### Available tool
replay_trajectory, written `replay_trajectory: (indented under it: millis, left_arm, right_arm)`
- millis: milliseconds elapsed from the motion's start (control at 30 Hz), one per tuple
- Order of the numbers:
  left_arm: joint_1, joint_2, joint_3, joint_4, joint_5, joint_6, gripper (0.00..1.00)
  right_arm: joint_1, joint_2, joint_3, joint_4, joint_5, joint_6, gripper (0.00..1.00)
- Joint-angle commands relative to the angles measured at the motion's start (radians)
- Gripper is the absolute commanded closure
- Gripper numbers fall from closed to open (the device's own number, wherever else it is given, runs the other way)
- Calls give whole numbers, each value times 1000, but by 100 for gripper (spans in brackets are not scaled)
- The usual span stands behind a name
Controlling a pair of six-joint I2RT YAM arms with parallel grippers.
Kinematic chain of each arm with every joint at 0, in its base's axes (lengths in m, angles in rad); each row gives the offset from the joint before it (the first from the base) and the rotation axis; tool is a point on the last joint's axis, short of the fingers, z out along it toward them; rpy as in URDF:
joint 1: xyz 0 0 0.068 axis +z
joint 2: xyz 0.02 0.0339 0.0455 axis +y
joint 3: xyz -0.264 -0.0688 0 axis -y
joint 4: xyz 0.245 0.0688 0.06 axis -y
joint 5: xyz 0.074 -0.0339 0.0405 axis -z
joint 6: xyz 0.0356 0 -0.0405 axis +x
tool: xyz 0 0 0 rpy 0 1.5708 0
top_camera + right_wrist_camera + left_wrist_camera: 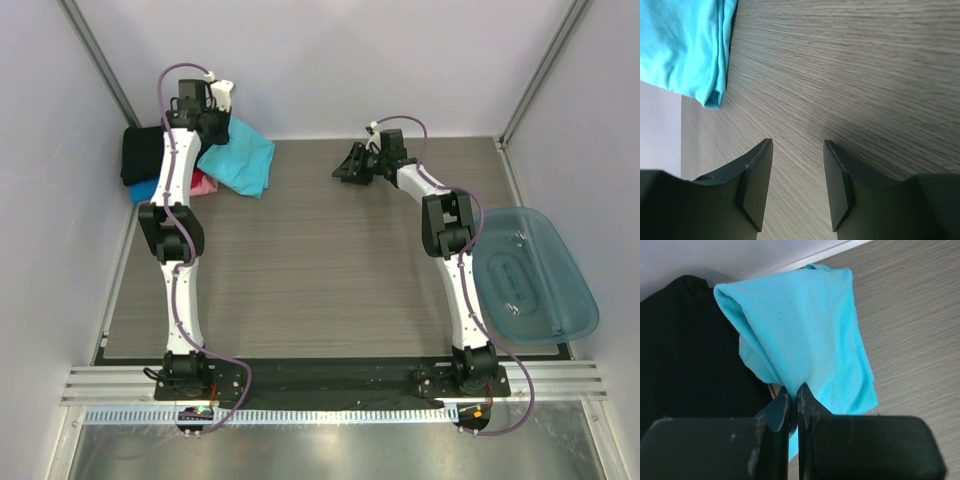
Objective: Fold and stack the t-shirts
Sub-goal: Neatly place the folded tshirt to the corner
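Note:
A folded turquoise t-shirt [240, 157] hangs at the back left, partly over the stack. My left gripper [212, 112] is shut on its edge, and the cloth [805, 335] drapes from the pinched fingertips [785, 402]. Under it lie a folded black t-shirt [142, 155], a blue one [145, 189] and a pink-red one [204, 184]. The black shirt [685, 360] fills the left of the left wrist view. My right gripper [349, 164] is open and empty above bare table, right of the turquoise shirt [685, 45].
A translucent teal plastic tub [532, 274] sits at the table's right edge. White walls close the back and sides. The wood-grain table [330, 260] lies between the arms.

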Motion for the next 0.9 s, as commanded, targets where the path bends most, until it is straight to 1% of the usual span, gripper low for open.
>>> replay_trajectory:
  millis: [0, 200, 467, 500, 867]
  left_arm:
    - [1, -18, 48, 61, -21, 22, 100]
    - [-1, -35, 81, 84, -30, 6, 100]
    - [4, -129, 93, 87, -30, -10, 100]
    - [43, -138, 94, 89, -30, -13, 100]
    - [132, -189, 136, 144, -35, -57, 100]
  right_arm:
    - [3, -94, -14, 6, -9, -13, 49]
    - [3, -108, -25, -2, -3, -29, 49]
    - [7, -133, -45, -23, 14, -63, 49]
    - [7, -136, -49, -28, 15, -63, 49]
    - [50, -137, -48, -43, 38, -92, 49]
